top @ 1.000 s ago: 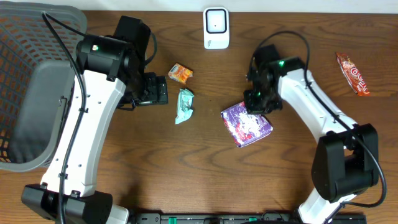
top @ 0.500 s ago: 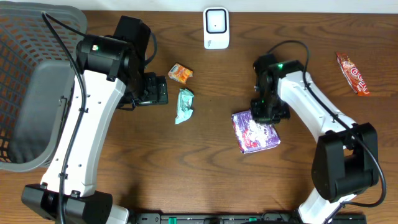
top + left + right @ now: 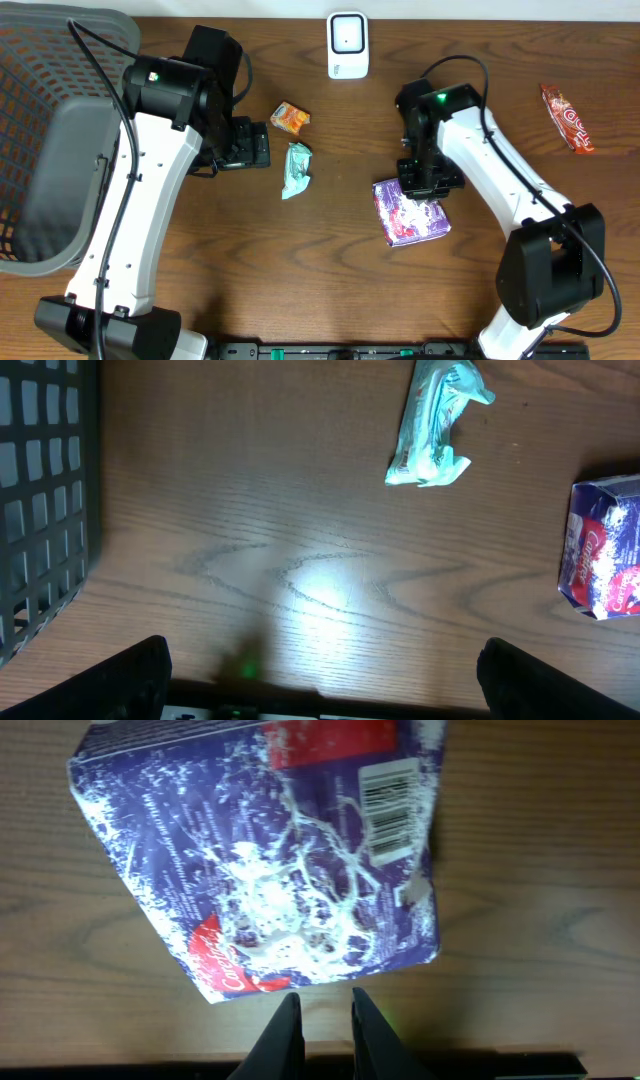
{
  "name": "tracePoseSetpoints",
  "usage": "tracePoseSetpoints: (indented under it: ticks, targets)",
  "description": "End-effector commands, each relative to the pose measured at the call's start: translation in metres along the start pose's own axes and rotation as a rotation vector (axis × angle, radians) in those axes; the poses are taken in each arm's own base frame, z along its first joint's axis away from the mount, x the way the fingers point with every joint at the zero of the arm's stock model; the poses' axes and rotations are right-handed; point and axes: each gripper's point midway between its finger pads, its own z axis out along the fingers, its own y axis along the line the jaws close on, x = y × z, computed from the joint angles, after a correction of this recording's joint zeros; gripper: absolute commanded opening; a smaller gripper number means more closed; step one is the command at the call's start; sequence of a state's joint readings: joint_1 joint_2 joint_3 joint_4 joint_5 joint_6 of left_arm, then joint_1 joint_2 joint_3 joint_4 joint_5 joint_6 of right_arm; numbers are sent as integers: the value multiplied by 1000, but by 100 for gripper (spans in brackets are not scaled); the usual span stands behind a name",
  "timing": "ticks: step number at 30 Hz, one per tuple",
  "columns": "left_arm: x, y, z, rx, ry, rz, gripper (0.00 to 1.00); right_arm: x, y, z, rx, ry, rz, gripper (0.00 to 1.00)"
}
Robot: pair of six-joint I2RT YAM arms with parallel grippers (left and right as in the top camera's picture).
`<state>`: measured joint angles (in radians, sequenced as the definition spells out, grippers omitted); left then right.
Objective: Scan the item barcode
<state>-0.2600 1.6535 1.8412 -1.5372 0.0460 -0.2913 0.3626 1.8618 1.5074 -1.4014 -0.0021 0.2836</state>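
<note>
Right wrist view: the right gripper (image 3: 322,1005) is open a crack, holding nothing. The purple packet (image 3: 260,860) lies flat at 12 o'clock, barcode (image 3: 390,805) up. Best grab an edge, not the barcode, then show it to the scanner (image 3: 347,45).
</note>
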Motion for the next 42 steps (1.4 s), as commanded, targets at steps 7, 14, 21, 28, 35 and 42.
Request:
tracePoseSetpoints:
  ticks: [7,14,21,28,35,42]
  targets:
    - [-1,1,0,-6,0,-1,98,10,13,47,29,-8,46,13]
    - [-1,1,0,-6,-1,-1,98,-10,21,48,2,-94,45,17]
    - [-1,1,0,-6,0,-1,98,-30,23,-15,-6,-175,-10,31]
    - [-1,1,0,-6,-1,-1,98,-22,42,-30,-34,-169,-79,65]
    - [-1,1,0,-6,-1,-1,98,-15,63,-10,-23,-171,-145,80]
    - [-1,1,0,-6,0,-1,98,-12,78,12,7,-200,-157,88]
